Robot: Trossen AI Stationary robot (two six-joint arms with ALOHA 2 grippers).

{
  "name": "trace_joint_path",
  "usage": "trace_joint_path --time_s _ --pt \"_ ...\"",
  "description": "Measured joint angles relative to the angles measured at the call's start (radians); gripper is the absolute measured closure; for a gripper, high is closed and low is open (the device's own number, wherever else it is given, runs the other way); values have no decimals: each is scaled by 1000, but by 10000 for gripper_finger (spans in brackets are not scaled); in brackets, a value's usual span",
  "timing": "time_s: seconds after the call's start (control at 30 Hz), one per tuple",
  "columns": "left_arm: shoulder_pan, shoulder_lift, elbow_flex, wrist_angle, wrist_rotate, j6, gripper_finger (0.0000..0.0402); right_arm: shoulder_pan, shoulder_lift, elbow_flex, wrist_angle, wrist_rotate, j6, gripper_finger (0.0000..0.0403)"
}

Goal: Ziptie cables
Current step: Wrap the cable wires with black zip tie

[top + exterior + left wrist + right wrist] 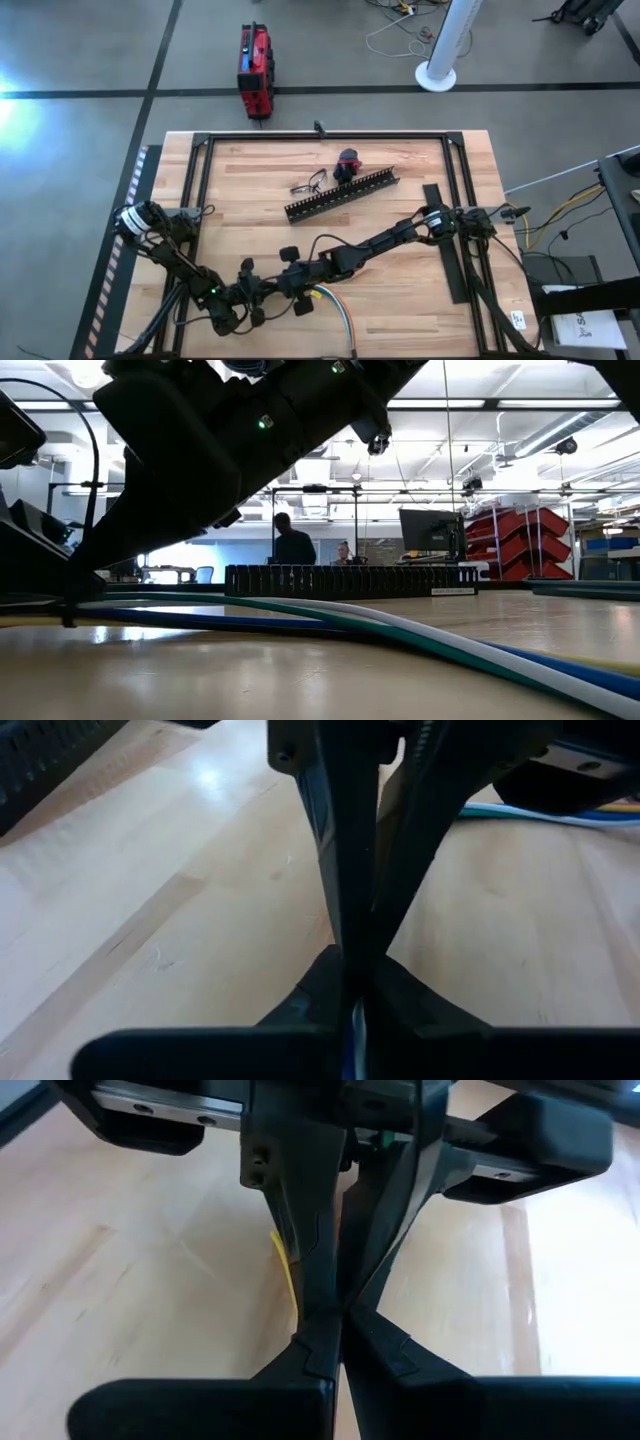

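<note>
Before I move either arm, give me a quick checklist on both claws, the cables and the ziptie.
1. Left claw shut: ok, fingers meet in its wrist view.
2. Right claw shut: ok, fingers pressed together.
3. Both claws at the cables, front middle of the table: ok in the high view.
4. Cables lying flat on the wood: no, held up at the claws' end in the low view.
5. Ziptie around the bundle: cannot tell from these views.
6. Slotted duct away from the work: ok, it lies farther back.
</note>
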Motion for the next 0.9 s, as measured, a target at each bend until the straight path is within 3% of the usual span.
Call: trace_joint_path --time_s 0.33,0.73,0.9 --pt "1 -1 -43 -6 13 -46 399 6 -5 15 -26 57 -30 403" --pt "1 0 -64 -5 36 -70 399 18 -125 16 -45 73 -74 403" --pt "1 -7 -65 -5 40 -65 377 31 -172 17 -86 72 -78 403"
